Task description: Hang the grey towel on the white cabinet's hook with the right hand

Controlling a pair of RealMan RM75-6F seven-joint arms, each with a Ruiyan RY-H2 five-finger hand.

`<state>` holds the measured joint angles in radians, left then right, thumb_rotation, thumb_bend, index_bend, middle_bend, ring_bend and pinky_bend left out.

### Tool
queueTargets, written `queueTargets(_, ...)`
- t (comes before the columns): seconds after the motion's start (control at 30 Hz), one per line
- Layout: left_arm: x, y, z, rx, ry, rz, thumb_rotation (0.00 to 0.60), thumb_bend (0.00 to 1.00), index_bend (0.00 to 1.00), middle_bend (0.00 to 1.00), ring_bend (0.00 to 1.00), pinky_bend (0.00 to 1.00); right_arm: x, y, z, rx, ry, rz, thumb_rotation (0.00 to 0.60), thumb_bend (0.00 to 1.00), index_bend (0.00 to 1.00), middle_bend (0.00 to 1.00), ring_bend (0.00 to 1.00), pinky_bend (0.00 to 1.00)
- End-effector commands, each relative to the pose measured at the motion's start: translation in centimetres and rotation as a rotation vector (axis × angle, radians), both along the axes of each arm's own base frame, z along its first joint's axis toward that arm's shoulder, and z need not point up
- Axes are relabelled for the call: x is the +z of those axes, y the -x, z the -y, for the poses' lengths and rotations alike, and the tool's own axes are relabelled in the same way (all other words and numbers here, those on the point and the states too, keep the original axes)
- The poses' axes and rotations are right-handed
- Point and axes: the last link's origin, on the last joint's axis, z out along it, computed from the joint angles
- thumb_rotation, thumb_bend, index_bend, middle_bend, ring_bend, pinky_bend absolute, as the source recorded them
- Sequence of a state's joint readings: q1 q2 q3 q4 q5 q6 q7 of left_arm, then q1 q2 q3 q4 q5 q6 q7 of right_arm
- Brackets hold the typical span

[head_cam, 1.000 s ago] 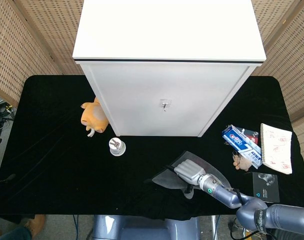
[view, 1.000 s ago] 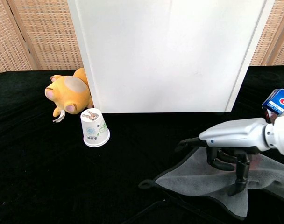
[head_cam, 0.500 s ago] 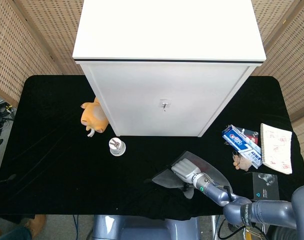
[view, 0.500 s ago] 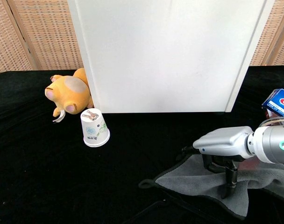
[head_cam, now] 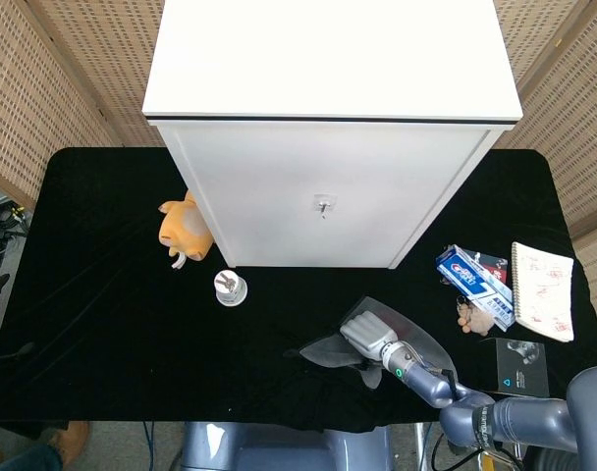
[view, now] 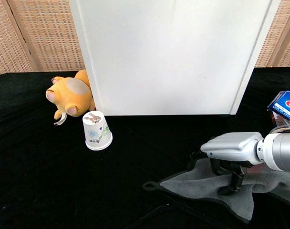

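Grey towel (view: pixel 216 186) lies flat on the black table (head_cam: pixel 112 294) at the near right, in front of the white cabinet (head_cam: pixel 328 128) and well apart from the hook (head_cam: pixel 323 206) on its front face — so the hanging has not begun. Its small hanging loop (view: pixel 149 185) juts out at the towel's left edge, free on the cloth, which matters because that loop is presumably what has to go over the hook.

The right hand (view: pixel 231 152) sits on top of the towel, palm down, with its dark fingers (view: pixel 235 179) curled downward and their tips pressing into the fabric. The cloth bunches a little beneath them, which suggests a gathering pinch in progress; whether the fingers have actually closed on a fold I cannot tell from either view. The left hand is only partly visible, at the left edge of the head view.

Gripping near the middle would leave the loop dangling, so getting it onto the hook will likely call for a careful lift.

Off to the side, a toothpaste box (head_cam: pixel 473 279) and a notebook (head_cam: pixel 543 290) lie at the right, a paper cup (view: pixel 97 130) and an orange plush toy (view: pixel 69 96) at the cabinet's left corner — none in the path to the hook.
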<state>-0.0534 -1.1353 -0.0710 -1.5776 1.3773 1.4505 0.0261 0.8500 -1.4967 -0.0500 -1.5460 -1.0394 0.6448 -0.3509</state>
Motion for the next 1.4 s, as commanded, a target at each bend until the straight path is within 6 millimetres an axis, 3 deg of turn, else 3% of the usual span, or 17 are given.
queueTargets(0.03, 0.0, 0.0, 0.0, 0.000, 0.000, 0.001, 0.600, 0.00, 0.00, 0.00, 0.00, 0.00, 0.2, 0.3, 0.1, -0.012, 0.006, 0.009, 0.600, 0.55, 0.71, 0.96, 0.86, 0.86)
queueTargets(0.53, 0.0, -0.2, 0.2, -0.007, -0.001, 0.004, 0.600, 0.00, 0.00, 0.00, 0.00, 0.00, 3.3, -0.4, 0.2, -0.004, 0.095, 0.181, 0.600, 0.61, 0.76, 0.97, 0.88, 0.89)
queueTargets(0.67, 0.0, -0.2, 0.3, -0.009, 0.002, 0.008, 0.600, 0.00, 0.00, 0.00, 0.00, 0.00, 5.3, -1.0, -0.1, 0.031, 0.161, 0.270, 0.600, 0.62, 0.78, 0.98, 0.91, 0.93)
queueTargets(1.13, 0.5, -0.7, 1.0, -0.039, -0.010, 0.029, 0.600, 0.00, 0.00, 0.00, 0.00, 0.00, 16.2, -3.7, -0.3, 0.131, 0.507, 0.519, 0.600, 0.66, 0.81, 1.00, 0.95, 0.99)
queueTargets(1.27, 0.6, -0.8, 1.3, -0.045, -0.015, 0.033, 0.600, 0.00, 0.00, 0.00, 0.00, 0.00, 17.9, -4.6, -0.2, 0.144, 0.598, 0.496, 0.600, 0.67, 0.82, 1.00, 0.96, 1.00)
queueTargets(1.4, 0.6, -0.8, 1.4, -0.046, -0.016, 0.034, 0.600, 0.00, 0.00, 0.00, 0.00, 0.00, 18.5, -5.4, -0.4, 0.155, 0.652, 0.463, 0.600, 0.67, 0.82, 1.00, 0.97, 1.00)
